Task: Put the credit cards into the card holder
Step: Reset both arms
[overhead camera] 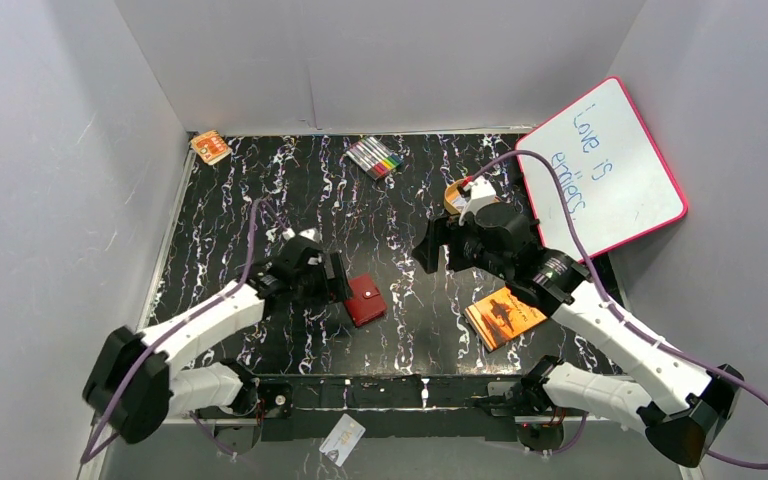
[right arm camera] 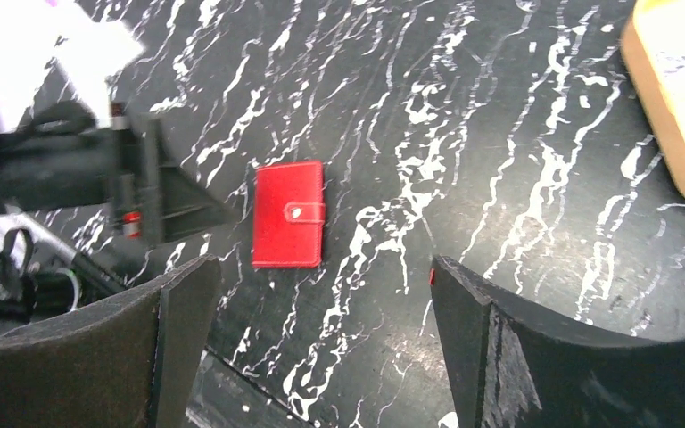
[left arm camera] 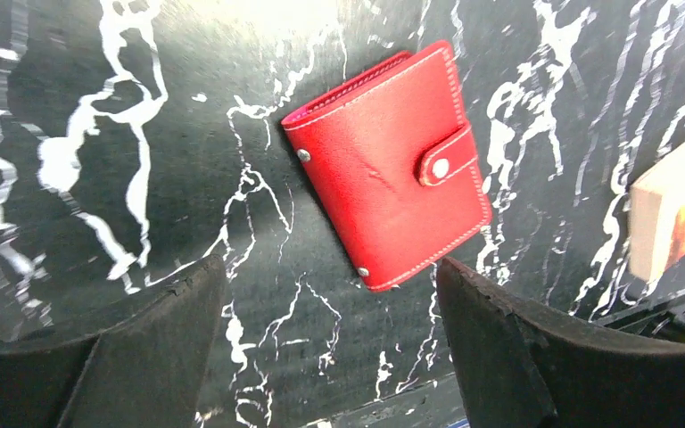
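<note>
Table [overhead camera: 400, 200]: black top with white veining. Whiteboard [overhead camera: 605, 165] leans at the far right corner.

Left gripper [left arm camera: 328, 267]: spread wide, nothing between the fingers, positioned just beside the card holder.

Right gripper [right arm camera: 323, 263]: spread wide and empty, above the table's middle, right of centre.

Orange booklet [overhead camera: 503, 317]: flat, near the near edge, right side.

Card holder [overhead camera: 365, 300]: red, closed with its tab snapped, flat near the near edge, left of centre.

Marker set [overhead camera: 375, 157]: near the far edge.

Credit card [overhead camera: 343, 440]: one whitish card, off the black top, beyond the near edge.
</note>
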`<state>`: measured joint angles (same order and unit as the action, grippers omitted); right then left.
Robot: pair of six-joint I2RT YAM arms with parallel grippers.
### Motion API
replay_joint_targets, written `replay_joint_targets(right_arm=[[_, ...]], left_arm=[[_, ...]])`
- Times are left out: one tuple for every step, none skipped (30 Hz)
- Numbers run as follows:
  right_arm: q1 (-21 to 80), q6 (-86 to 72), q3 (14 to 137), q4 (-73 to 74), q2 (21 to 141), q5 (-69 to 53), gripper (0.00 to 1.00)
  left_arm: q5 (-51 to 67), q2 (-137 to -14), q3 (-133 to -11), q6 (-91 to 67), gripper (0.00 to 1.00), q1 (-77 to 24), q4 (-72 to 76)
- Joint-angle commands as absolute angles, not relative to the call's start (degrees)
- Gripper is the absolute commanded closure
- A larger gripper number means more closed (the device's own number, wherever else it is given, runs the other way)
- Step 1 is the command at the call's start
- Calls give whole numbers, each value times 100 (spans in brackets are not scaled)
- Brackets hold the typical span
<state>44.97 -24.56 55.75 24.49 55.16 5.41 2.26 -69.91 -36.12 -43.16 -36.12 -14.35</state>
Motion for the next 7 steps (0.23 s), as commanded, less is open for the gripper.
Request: replay_joint_targets(right_arm=[[4483, -2805, 5994, 2593, 5576, 1565, 3], [4484, -2834, 6006, 2613, 5583, 1682, 2], [4485, -2846, 6006, 2618, 5581, 1757, 2], [4487, -2852, 6003, 2619, 5582, 1825, 2], [4487, -2888, 6003, 2619, 5583, 1894, 2], [4486, -2924, 6013, 2627, 5582, 1965, 2], [4488, -2953, 6021, 2635, 5592, 2022, 1]], left_arm=[[-844, -5906, -4092, -4359, 15, -3603, -2521], [-948, -5716, -4134, -4372, 15, -3604, -2653], [-1056, -5513, -4167, -4392, 15, -3602, -2743], [-1176, -5346, -4195, -4433, 15, -3608, -2831], [-1292, -5216, -4243, -4460, 15, -3604, -2931], [-1405, -5131, -4318, -4472, 14, -3601, -3048], [-1463, -5072, -4409, -4432, 14, -3602, -3173]])
